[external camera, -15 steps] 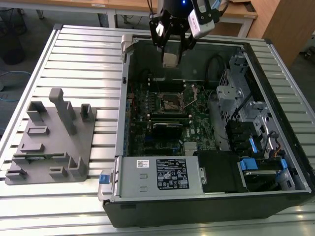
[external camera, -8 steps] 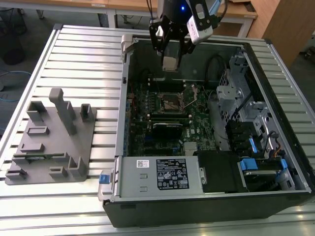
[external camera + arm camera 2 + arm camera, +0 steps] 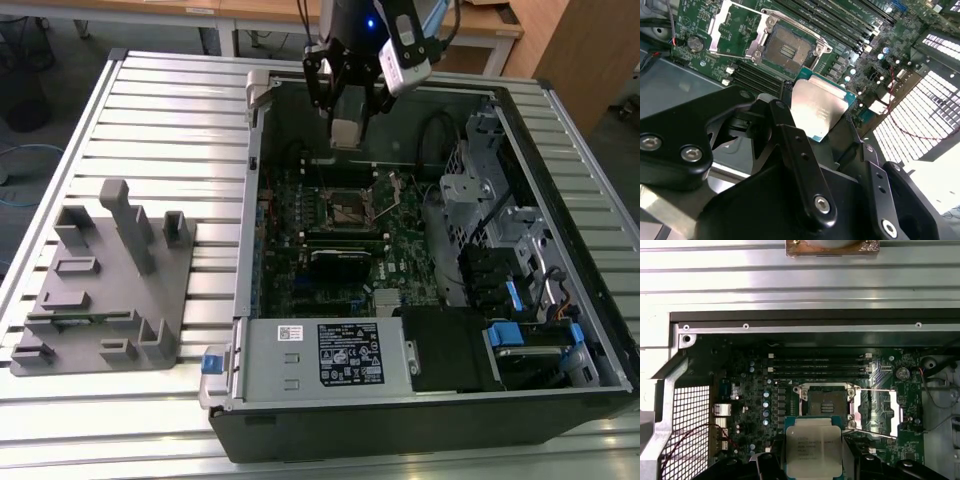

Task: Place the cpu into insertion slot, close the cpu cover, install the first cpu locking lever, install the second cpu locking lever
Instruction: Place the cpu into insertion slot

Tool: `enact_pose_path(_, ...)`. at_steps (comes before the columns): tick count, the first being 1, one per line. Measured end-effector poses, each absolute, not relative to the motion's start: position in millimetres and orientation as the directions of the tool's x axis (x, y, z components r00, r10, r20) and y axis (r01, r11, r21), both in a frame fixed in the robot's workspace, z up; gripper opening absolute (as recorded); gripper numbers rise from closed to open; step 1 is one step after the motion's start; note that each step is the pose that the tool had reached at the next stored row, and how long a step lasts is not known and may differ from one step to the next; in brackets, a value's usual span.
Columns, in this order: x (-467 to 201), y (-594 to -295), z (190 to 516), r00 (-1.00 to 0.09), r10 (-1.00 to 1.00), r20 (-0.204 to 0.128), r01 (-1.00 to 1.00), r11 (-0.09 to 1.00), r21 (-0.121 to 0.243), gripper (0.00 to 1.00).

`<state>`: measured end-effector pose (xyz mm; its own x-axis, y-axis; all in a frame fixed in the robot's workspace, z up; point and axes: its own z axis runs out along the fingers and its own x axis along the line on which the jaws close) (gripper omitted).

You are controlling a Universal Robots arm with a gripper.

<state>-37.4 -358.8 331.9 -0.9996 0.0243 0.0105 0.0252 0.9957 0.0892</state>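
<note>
Your black claw (image 3: 816, 125) is clamped on the flat square silver-grey cpu (image 3: 812, 446), held in the air over the open case, not yet in the dark-rimmed square insertion slot (image 3: 826, 402); the thin silver frame-plate cpu cover (image 3: 894, 415) lies swung open beside it on the green circuit board (image 3: 912, 405); I'd keep the chip level, square its edges w/ the socket, lower straight, no sliding across contacts; corner mark & notches can't be made out; claw fingers hide the chip's near edge.
</note>
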Motion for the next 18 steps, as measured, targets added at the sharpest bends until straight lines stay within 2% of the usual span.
enact_pose_path(18, -37.3, -358.7, 316.5, -1.0, 0.021, -0.003, 0.021, 0.996, 0.09, 0.54)
